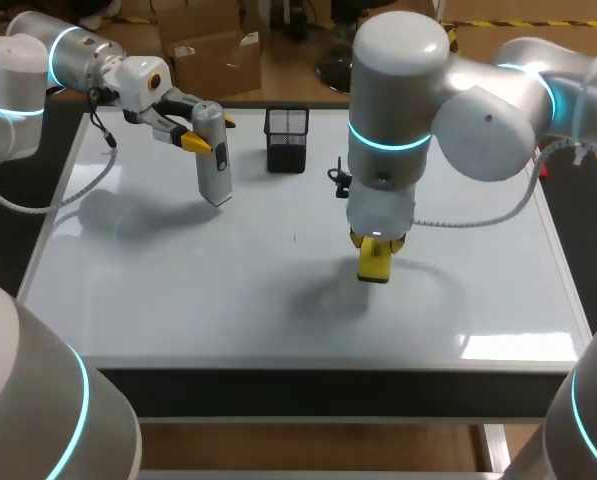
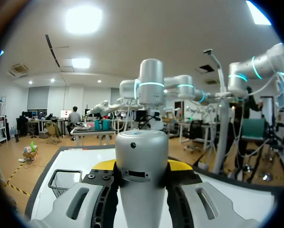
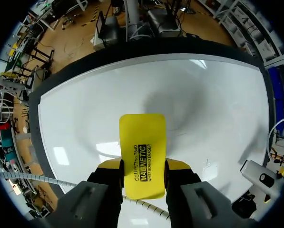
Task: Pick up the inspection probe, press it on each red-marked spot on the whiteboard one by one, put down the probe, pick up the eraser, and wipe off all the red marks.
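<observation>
Above the board [image 1: 178, 300] the right gripper [image 3: 144, 165] clamps the eraser [image 3: 142, 137], the left gripper [image 2: 142, 166] the probe [image 1: 214, 165]; tilting could loosen either

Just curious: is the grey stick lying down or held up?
Held up, roughly upright. The left gripper clamps the probe between its yellow tips, from both sides; it is not lying on the whiteboard.
</observation>
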Tool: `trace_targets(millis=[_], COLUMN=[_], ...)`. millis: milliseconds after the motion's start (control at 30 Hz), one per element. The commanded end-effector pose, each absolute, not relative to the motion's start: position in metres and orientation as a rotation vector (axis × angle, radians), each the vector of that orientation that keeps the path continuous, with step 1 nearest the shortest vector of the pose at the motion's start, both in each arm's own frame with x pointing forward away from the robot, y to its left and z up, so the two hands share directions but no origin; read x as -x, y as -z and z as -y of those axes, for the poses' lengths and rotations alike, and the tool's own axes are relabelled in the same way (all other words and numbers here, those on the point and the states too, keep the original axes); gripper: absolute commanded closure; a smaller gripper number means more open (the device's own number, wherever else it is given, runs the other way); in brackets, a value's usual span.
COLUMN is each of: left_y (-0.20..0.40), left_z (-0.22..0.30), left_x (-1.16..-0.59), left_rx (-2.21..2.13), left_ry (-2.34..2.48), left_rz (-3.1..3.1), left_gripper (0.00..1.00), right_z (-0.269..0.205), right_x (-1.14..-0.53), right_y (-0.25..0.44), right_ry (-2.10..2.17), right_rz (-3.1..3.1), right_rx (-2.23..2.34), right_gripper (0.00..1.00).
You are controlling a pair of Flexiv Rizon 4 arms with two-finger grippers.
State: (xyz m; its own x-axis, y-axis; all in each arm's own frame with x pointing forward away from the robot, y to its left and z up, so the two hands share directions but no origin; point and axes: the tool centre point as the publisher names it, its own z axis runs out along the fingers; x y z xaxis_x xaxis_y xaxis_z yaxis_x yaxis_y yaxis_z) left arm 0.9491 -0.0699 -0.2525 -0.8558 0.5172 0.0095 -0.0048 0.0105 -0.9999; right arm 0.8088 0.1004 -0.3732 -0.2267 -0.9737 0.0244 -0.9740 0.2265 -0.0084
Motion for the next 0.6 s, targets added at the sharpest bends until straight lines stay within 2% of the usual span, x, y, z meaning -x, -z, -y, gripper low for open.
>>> trace_targets(millis=[33, 467, 600], left_y=[0.251, 0.251, 0.251], left_z=[0.07, 0.07, 0.07], left_x=[-0.949, -0.949, -0.949], left_rx=[0.526, 0.526, 0.526], left_ry=[-1.9, -1.9, -1.9], left_rz=[1.923, 1.923, 1.923], left_gripper=[1.0, 1.0, 1.0], right_z=[-0.098, -0.098, -0.092], right_x=[-0.808, -0.808, -0.827], right_y=[0.372, 0.372, 0.369], right_ry=[-0.038, -0.038, -0.093], right_rz=[2.449, 2.449, 2.43], right_rx=[-1.948, -1.948, -1.956], right_gripper=[1.0, 1.0, 1.0])
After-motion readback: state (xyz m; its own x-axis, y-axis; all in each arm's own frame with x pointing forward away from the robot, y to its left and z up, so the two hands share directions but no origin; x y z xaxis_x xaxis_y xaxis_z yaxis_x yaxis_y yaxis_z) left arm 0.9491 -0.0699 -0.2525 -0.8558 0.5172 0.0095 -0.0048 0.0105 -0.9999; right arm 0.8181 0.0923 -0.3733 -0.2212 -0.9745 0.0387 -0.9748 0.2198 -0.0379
